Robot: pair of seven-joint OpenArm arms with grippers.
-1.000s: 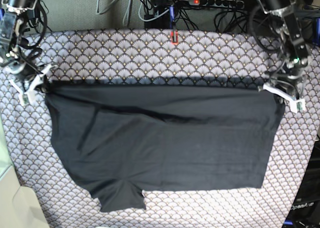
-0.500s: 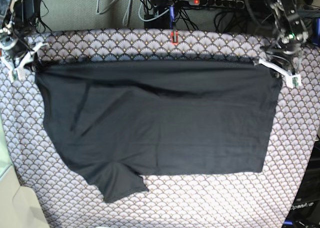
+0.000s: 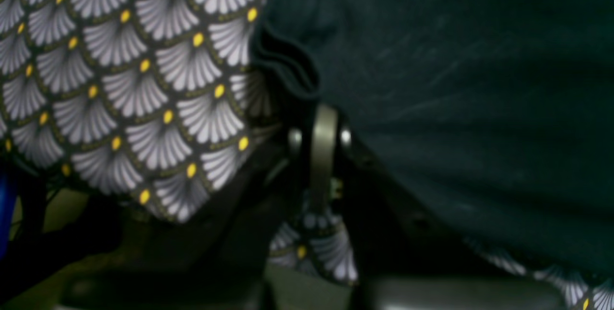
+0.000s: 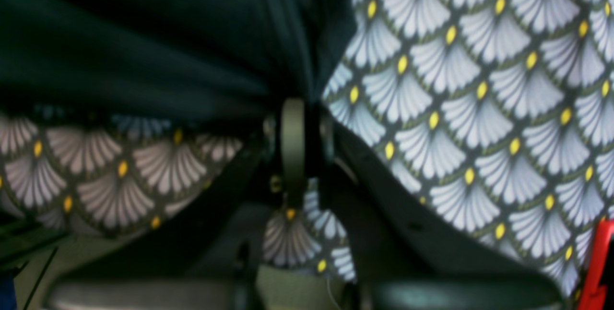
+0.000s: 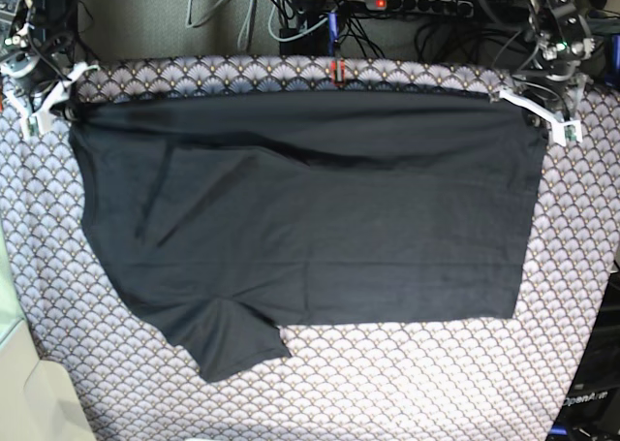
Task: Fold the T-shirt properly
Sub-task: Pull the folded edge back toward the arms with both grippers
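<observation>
Both the left gripper (image 5: 544, 117) and the right gripper (image 5: 44, 100) are pinching closed on the T-shirt (image 5: 310, 228), which is lying stretched near the tablecloth's (image 5: 310, 393) far edge, so one corner slipping free is risking a crooked fold

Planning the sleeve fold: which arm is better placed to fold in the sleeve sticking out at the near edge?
Probably right gripper: the sleeve lies on its side of the T-shirt. Left gripper sits across; both grip far corners.

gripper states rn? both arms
Left end effector: closed on a far corner of the plain dark charcoal cloth T-shirt.
Right end effector: closed on the opposite far corner.
</observation>
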